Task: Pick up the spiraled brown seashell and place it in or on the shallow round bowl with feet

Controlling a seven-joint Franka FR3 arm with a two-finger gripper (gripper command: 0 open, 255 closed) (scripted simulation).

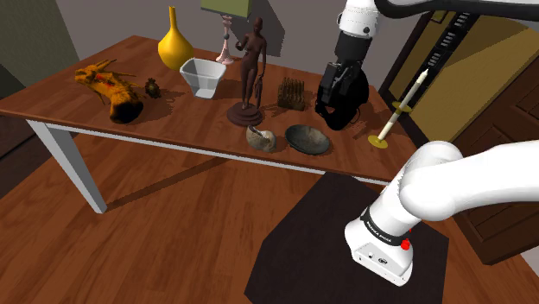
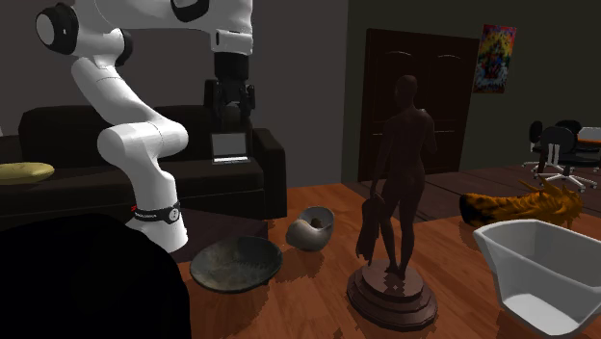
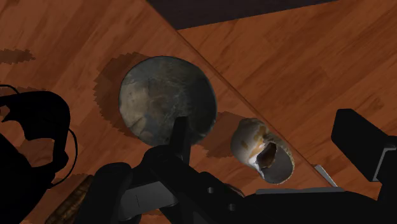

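Note:
The spiraled brown seashell lies near the table's front edge, opening up, just to the shoulder view's left of the shallow dark round bowl. In the second exterior view the seashell sits behind the bowl. My black gripper hangs well above the table, to the bowl's right in the shoulder view. In the wrist view the gripper is open, its fingers wide apart, with the seashell far below between them and the bowl beside it. Nothing is held.
A dark figurine on a round base stands just behind the shell. Behind it are a white square bowl, a yellow vase, a spiky brown piece and an orange-brown carving. A candle holder stands at the right end.

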